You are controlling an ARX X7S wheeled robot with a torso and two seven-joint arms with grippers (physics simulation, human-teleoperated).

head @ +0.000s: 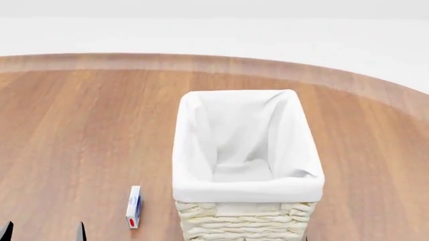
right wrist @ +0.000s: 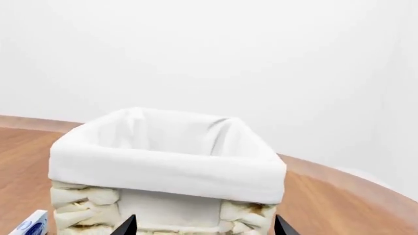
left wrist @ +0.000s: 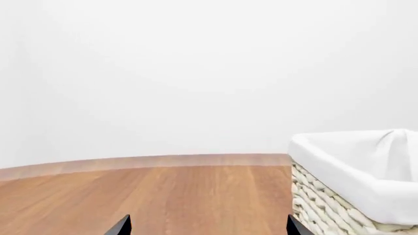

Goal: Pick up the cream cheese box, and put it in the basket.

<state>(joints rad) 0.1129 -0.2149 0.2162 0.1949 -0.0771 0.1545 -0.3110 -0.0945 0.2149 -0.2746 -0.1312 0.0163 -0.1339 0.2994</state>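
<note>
The cream cheese box [head: 134,206], a small thin white carton with blue print and a red mark, stands on edge on the wooden table just left of the basket [head: 244,221]. The basket is tall, cream wicker with a white cloth liner, and nothing shows inside it. The box's corner also shows in the right wrist view [right wrist: 31,226], beside the basket [right wrist: 163,161]. My left gripper [head: 43,232] is open and empty at the near edge, left of the box; its tips frame bare table in the left wrist view [left wrist: 207,226]. My right gripper [right wrist: 203,226] is open, facing the basket's near wall.
The round wooden table [head: 80,125] stretches behind and to both sides of the basket, with a curved far edge [head: 201,61] against a white background. The basket's corner shows in the left wrist view [left wrist: 353,186].
</note>
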